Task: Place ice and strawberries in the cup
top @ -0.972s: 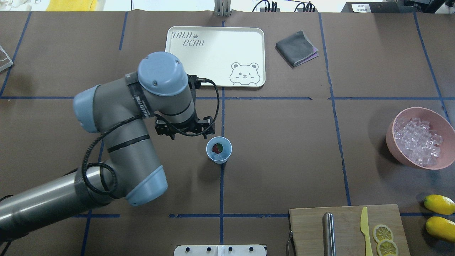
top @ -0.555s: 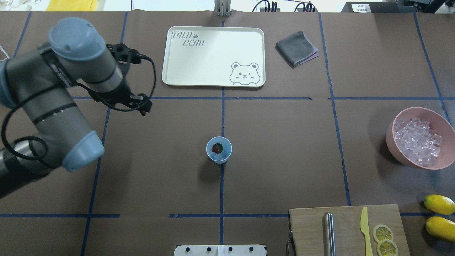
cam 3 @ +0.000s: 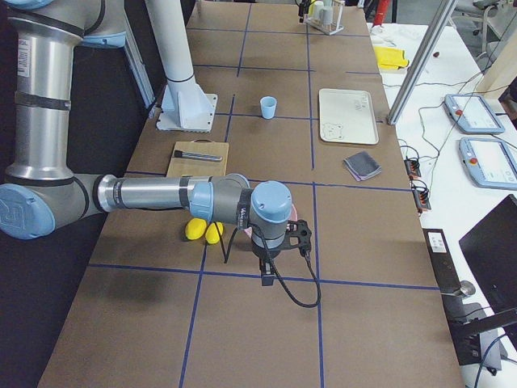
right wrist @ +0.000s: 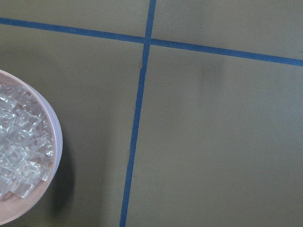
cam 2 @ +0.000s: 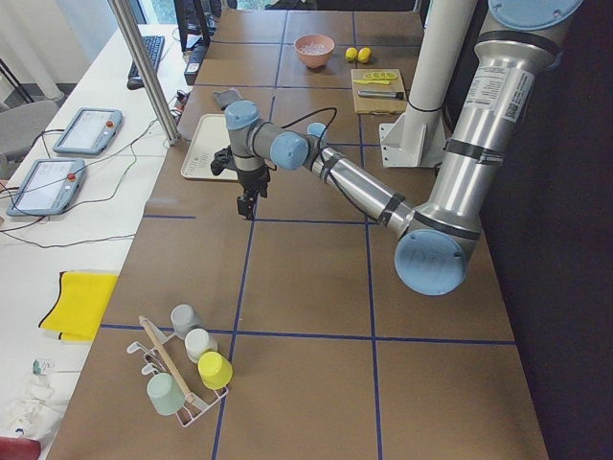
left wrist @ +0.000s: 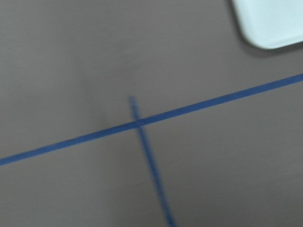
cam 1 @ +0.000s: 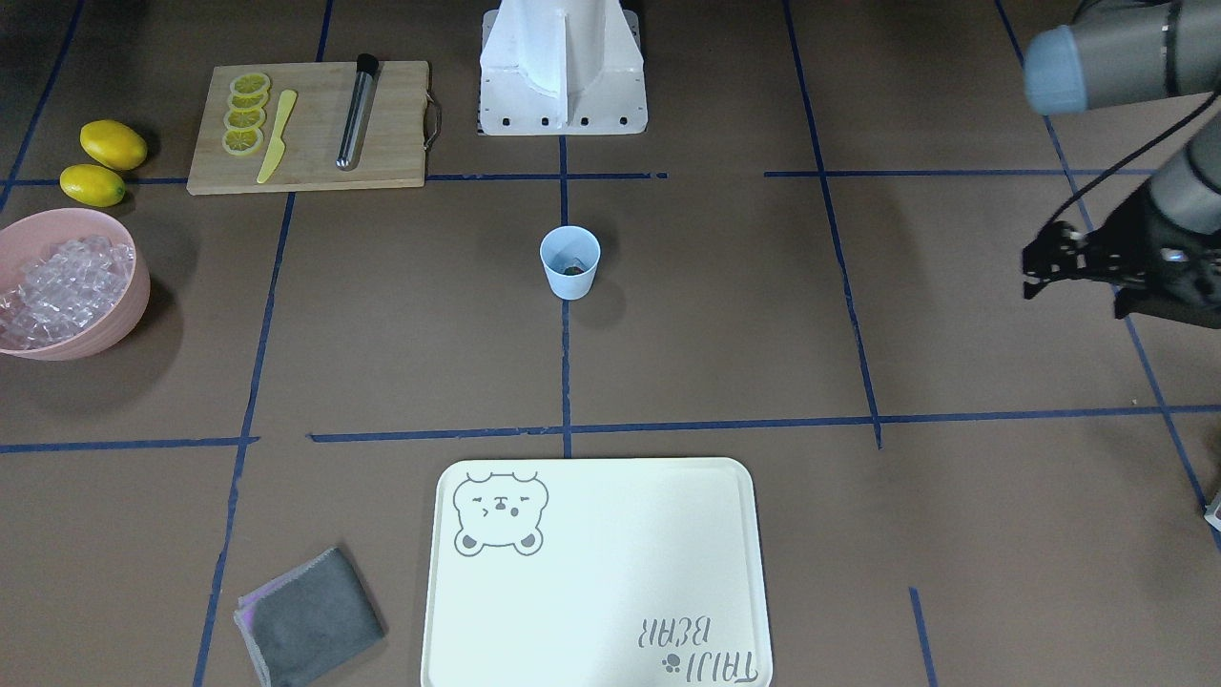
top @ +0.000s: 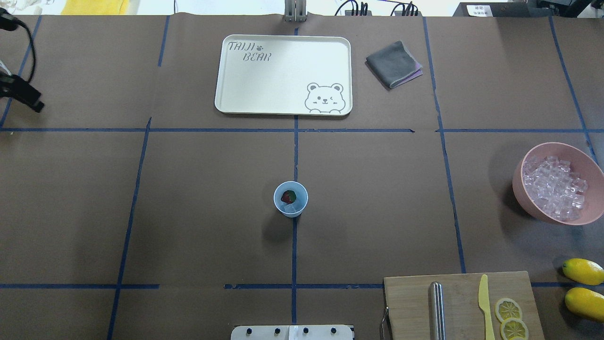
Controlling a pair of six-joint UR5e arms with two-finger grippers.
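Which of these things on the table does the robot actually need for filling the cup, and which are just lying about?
Belongs to the job: blue cup, the strawberry and ice in it, spare ice in the pink bowl.

Just lying about: lemons, lemon slices, yellow knife, cutting board, metal rod, bear tray, grey cloth.

The cup (top: 290,199) stood at the middle of the table (top: 188,212), a strawberry (top: 286,195) and an ice cube (top: 292,207) inside it. Beyond it, away from the robot, lay a tray (top: 283,75), with a cloth (top: 393,63) to its right. A bowl (top: 523,196) holding a heap of ice (top: 554,189) sat at the right edge; nearer the robot, two lemons (top: 583,271) lay beside a cutting board (top: 410,302) carrying a knife (top: 484,302), lemon slices (top: 508,310) and a rod (top: 436,309)
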